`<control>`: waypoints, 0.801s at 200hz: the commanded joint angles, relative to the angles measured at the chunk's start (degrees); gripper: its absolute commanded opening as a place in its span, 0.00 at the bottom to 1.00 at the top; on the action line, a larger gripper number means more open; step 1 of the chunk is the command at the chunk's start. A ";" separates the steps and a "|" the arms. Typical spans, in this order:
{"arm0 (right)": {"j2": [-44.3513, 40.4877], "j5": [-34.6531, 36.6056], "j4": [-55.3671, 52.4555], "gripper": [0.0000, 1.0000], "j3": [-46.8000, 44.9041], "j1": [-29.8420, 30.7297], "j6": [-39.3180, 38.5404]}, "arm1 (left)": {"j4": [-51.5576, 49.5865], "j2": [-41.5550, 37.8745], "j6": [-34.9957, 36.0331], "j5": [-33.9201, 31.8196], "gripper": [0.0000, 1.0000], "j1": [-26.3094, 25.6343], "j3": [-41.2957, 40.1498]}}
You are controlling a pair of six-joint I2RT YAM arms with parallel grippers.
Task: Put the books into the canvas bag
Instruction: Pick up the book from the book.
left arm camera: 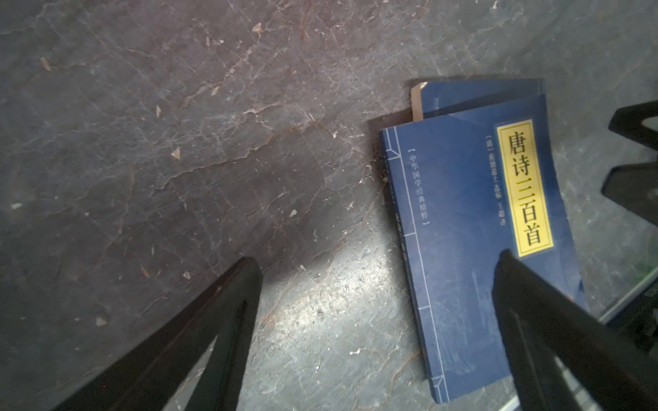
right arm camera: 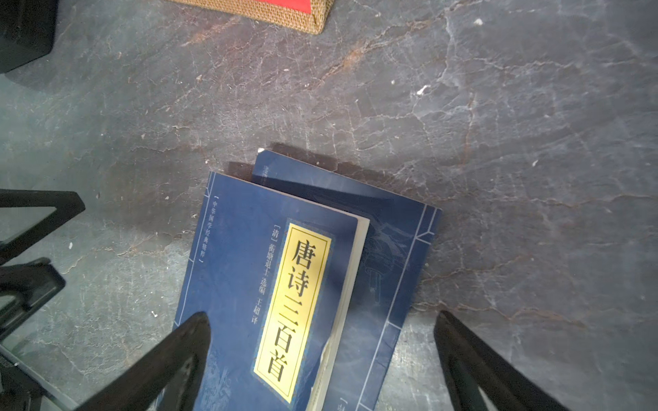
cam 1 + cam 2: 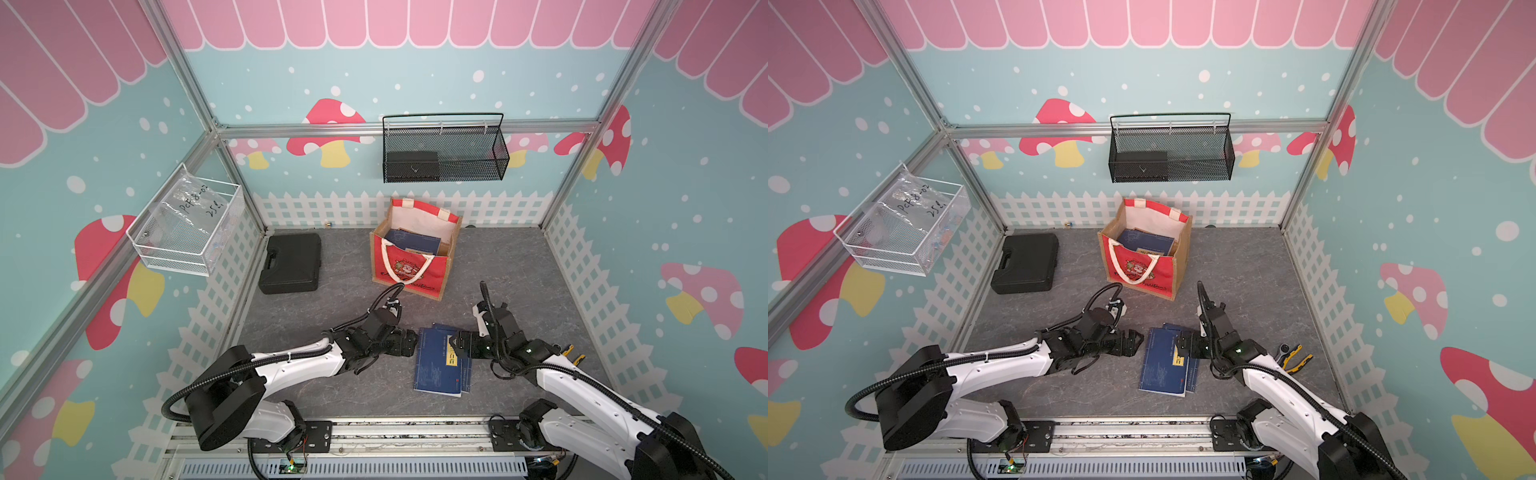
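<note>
Right wrist view: top book askew over lower book on the mat, near the bag but not in it; right gripper spread wide, astride the page edges, one finger above the top cover; left gripper spread as well, astride the spine edge, holding nothing. Probably best: brace the spine with the left, slip a right finger under the raised page edge, pinch the whole top book, lift level, then lower beside the bagged books
</note>
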 commanded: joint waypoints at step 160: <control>-0.28 -1.88 -2.32 1.00 -1.54 -8.05 -1.31 | 3.79 7.47 -1.63 -0.97 0.99 -0.40 1.91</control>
